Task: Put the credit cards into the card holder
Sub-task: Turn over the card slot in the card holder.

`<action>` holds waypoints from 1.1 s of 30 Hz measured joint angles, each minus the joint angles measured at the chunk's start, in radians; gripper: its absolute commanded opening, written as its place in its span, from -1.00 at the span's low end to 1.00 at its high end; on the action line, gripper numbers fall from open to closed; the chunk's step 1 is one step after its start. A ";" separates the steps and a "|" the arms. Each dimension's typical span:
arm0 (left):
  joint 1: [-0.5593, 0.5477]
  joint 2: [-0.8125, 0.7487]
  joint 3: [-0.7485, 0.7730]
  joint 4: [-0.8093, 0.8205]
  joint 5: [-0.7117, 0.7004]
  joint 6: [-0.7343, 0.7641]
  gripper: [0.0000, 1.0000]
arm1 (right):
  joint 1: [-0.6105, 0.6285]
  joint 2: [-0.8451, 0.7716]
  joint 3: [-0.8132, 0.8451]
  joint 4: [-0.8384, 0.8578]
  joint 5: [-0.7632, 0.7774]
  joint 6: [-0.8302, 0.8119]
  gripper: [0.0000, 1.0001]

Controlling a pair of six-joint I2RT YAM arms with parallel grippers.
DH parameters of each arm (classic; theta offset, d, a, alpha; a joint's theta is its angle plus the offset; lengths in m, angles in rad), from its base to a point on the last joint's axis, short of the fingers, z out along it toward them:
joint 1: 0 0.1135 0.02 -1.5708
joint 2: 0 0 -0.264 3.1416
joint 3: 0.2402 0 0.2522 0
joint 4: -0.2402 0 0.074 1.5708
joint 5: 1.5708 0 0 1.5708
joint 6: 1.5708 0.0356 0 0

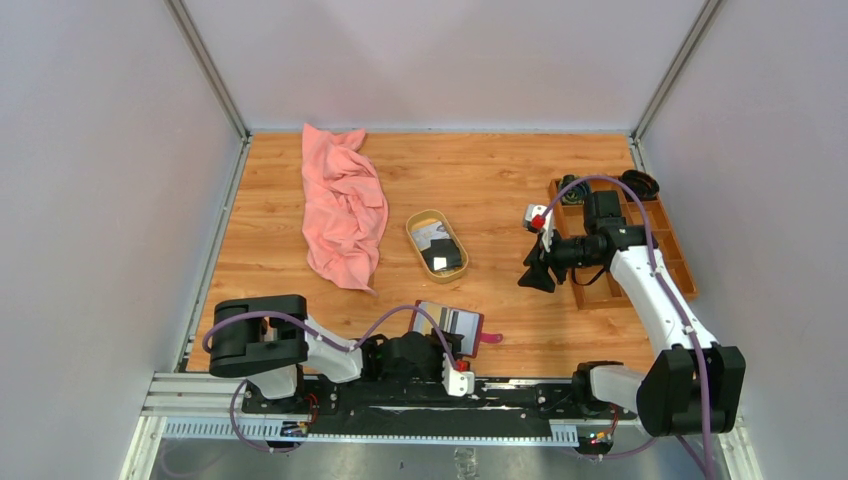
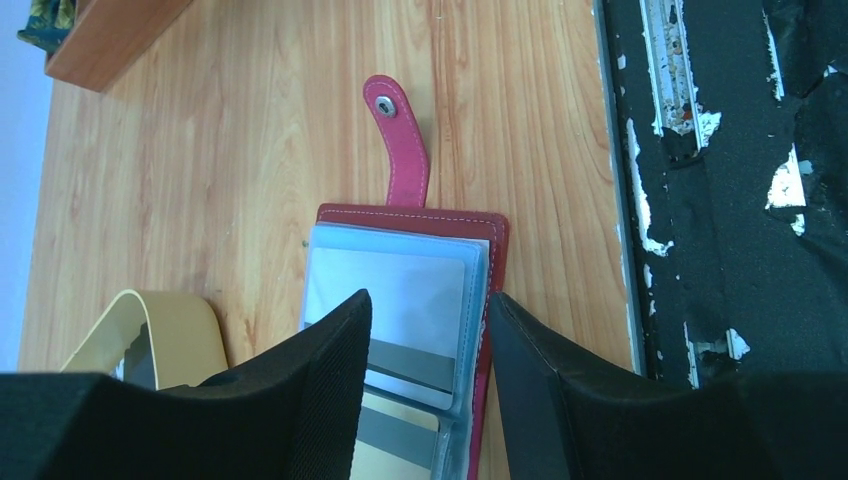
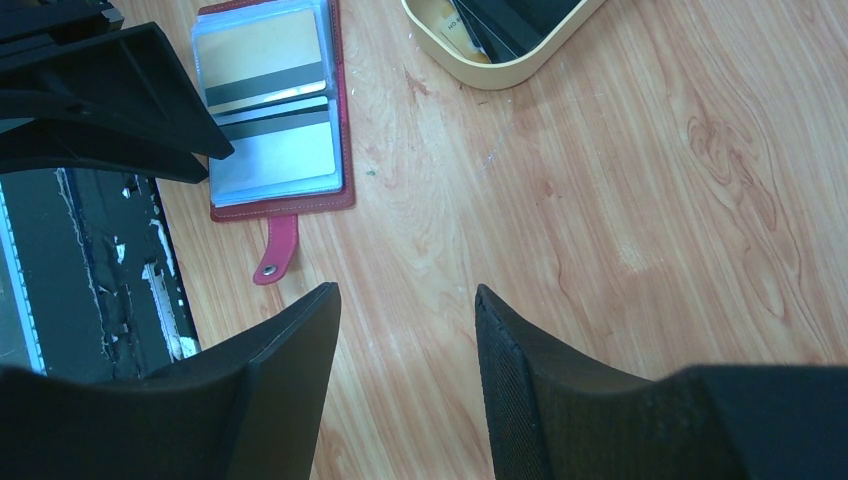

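**Operator:** Where is the card holder (image 2: 420, 218), and how do my fingers stand?

**Spotter:** It lies open and flat by the near edge of the bench (image 1: 520, 170), about the middle, with its strap (image 2: 402, 150) lying out flat. Your left fingers (image 2: 330, 390) are half apart right over its clear sleeves. I cannot tell whether they press on it. Your right fingers (image 3: 290, 380) hang apart and empty over bare wood.

**Operator:** And the loose cards?

**Spotter:** The cards (image 3: 490, 25) lie in the oval tan dish (image 3: 500, 78), mid-bench. They look thin, stiff and slick, so I would tip one up against the smooth rim and pinch it by its edges. The sleeves are soft, glossy plastic and likely to sag. Steady the red leather-like cover with your left fingers. Feed the card in square to a free pocket mouth.
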 measured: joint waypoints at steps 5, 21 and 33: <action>0.000 0.000 0.003 0.000 -0.009 0.000 -0.02 | 0.000 0.001 0.000 0.000 0.000 0.000 0.12; 0.019 -0.001 0.005 0.000 -0.011 -0.017 -0.19 | 0.000 0.001 0.000 -0.001 0.000 0.000 0.12; 0.027 -0.033 0.004 0.000 -0.046 -0.055 -0.29 | 0.000 0.001 0.000 -0.002 0.000 0.000 0.12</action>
